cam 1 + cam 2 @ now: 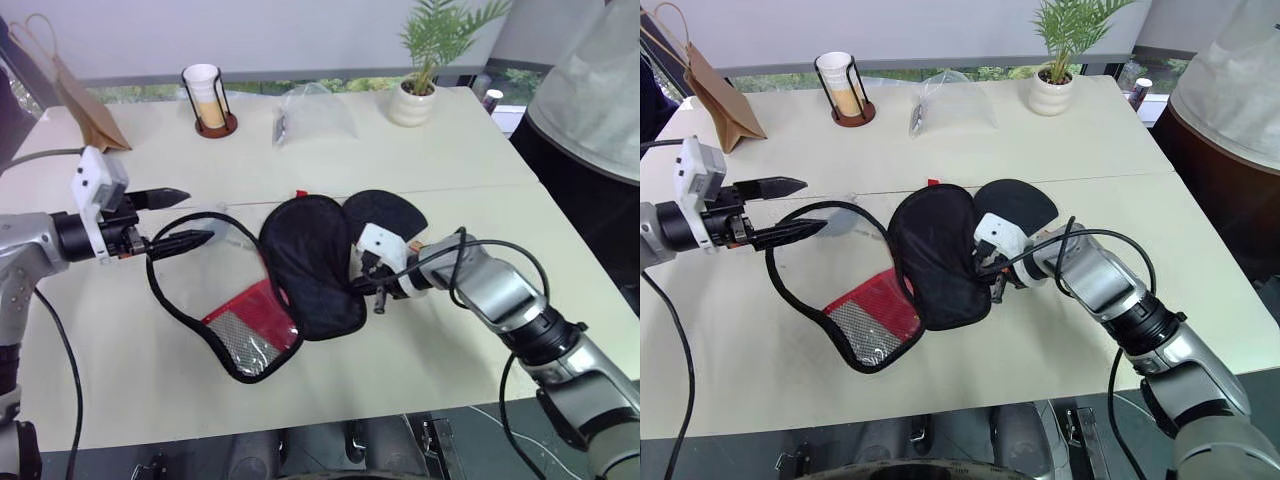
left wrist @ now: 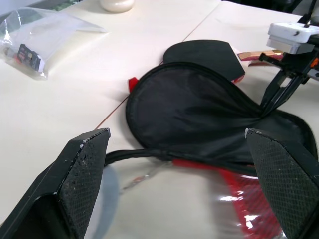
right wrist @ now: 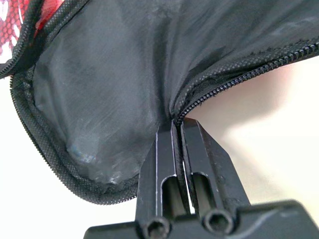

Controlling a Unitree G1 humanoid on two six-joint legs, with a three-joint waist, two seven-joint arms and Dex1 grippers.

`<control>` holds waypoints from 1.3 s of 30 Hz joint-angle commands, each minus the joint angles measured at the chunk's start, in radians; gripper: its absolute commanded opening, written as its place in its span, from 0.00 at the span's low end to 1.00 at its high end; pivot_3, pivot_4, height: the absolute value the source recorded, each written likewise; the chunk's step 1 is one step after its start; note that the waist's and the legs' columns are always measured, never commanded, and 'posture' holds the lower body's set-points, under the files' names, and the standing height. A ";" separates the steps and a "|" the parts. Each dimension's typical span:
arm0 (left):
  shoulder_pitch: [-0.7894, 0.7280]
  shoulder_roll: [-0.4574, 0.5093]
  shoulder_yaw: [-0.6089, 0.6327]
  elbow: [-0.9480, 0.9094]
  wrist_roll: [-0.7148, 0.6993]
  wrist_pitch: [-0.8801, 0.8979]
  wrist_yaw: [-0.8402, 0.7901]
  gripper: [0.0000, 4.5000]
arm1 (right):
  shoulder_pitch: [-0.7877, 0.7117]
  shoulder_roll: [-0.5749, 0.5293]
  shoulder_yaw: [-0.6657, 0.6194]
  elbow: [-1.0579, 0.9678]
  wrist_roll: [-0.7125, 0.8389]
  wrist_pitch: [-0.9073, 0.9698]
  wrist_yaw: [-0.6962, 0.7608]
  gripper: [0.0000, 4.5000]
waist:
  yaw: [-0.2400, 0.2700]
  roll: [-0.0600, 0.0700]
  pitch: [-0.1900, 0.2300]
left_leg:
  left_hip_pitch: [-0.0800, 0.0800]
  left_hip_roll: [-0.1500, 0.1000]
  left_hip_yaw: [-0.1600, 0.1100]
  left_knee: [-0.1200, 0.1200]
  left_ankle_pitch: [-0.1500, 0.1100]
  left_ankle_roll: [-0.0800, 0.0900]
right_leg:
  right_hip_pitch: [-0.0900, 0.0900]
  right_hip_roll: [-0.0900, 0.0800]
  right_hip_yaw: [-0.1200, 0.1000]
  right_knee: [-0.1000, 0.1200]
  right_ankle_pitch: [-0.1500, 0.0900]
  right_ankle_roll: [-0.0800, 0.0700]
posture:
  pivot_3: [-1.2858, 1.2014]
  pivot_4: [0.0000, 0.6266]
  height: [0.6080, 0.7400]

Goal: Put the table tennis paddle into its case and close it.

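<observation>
No text, brand, number or sign can be read anywhere. The case [image 1: 300,280], at the middle of the frame, is seen as plain black cloth with a red mesh panel, and no logo is made out on it. The bag [image 1: 315,115] at upper centre holds small items whose markings are too small to be read.

Odds and ends along the far side of the pale table [image 1: 470,340].

A brown paper bag [image 1: 85,105] with handles leans at the far left corner. Beside it a white cup [image 1: 203,92] sits in a dark wire holder on a round brown base. Near the middle lies a clear plastic bag [image 1: 312,115] with something small and dark inside. A potted palm [image 1: 425,70] in a white pot stands further right. A large dark bin with a whitish liner [image 1: 590,90] stands at the right edge.
</observation>
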 commanded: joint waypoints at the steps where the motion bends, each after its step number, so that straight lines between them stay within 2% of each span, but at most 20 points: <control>1: -0.011 0.000 0.007 -0.011 -0.001 -0.021 -0.002 1.00 | 0.023 -0.038 -0.013 -0.045 0.007 -0.043 0.045 0.01 | 0.003 0.000 0.000 | 0.000 0.000 0.000 0.000 0.000 0.000 | 0.000 0.000 0.000 0.000 0.000 0.000 | 0.52 0.24 1.00; 4: -0.013 -0.002 0.003 -0.010 -0.001 -0.024 0.000 1.00 | 0.025 -0.024 -0.022 -0.028 0.003 -0.044 0.032 0.01 | 0.001 0.000 0.000 | 0.000 0.000 0.000 0.000 0.000 0.000 | 0.000 0.000 0.000 0.000 0.000 0.000 | 0.52 0.24 1.00; 5: -0.015 -0.004 0.000 -0.011 -0.001 -0.024 0.001 1.00 | 0.019 -0.013 -0.027 -0.011 -0.006 -0.047 0.017 0.06 | 0.001 0.000 0.000 | 0.000 0.000 0.000 0.000 0.000 0.000 | 0.000 0.000 0.000 0.000 0.000 0.000 | 0.52 0.24 1.00; 8: -0.014 -0.008 -0.004 -0.019 -0.004 -0.022 0.005 1.00 | 0.004 -0.001 -0.051 0.005 -0.006 -0.049 0.001 0.31 | 0.000 0.000 0.000 | 0.000 0.000 0.000 0.000 0.000 0.000 | 0.000 0.000 0.000 0.000 0.000 0.000 | 0.52 0.24 1.00; 13: -0.020 -0.022 -0.022 -0.037 -0.013 -0.013 0.011 1.00 | -0.036 -0.057 -0.145 0.006 0.000 -0.045 -0.002 0.85 | 0.002 0.000 0.000 | 0.000 0.000 0.000 0.000 0.000 0.000 | 0.000 0.000 0.000 0.000 0.000 0.000 | 0.52 0.24 1.00; 18: -0.028 -0.039 -0.042 -0.047 -0.015 -0.009 0.014 1.00 | -0.032 -0.159 -0.301 -0.038 0.039 0.024 -0.019 0.85 | 0.007 0.000 0.001 | -0.001 0.000 0.000 0.000 0.000 0.000 | 0.000 0.000 0.000 -0.001 0.000 0.000 | 0.52 0.24 1.00; 24: -0.050 -0.060 -0.070 -0.031 -0.007 -0.017 0.010 1.00 | 0.093 -0.218 -0.406 -0.050 0.009 0.084 -0.128 0.85 | 0.003 0.000 0.001 | 0.000 0.000 0.000 0.000 0.000 0.000 | 0.000 0.000 0.000 0.000 0.000 0.000 | 0.52 0.24 1.00; 29: -0.080 -0.074 -0.098 -0.008 0.006 -0.024 0.000 1.00 | 0.176 -0.170 -0.408 -0.009 0.010 0.076 -0.200 0.85 | -0.001 0.000 0.001 | 0.000 0.000 0.000 0.000 0.000 0.000 | 0.000 0.000 0.000 0.000 0.000 0.000 | 0.52 0.24 1.00; 35: -0.095 -0.079 -0.113 0.000 0.011 -0.025 -0.004 1.00 | 0.183 -0.133 -0.394 0.076 0.001 0.051 -0.240 0.85 | 0.001 0.000 0.001 | 0.000 0.000 0.000 0.000 0.000 0.000 | 0.000 0.000 0.000 0.000 0.001 0.001 | 0.52 0.24 1.00; 39: -0.080 -0.073 -0.099 -0.014 0.007 -0.019 -0.005 1.00 | 0.172 -0.137 -0.445 0.014 0.050 0.102 -0.232 0.85 | 0.002 0.000 0.001 | 0.000 0.000 0.000 0.000 0.000 0.000 | 0.000 0.000 0.000 0.000 0.001 0.002 | 0.52 0.24 1.00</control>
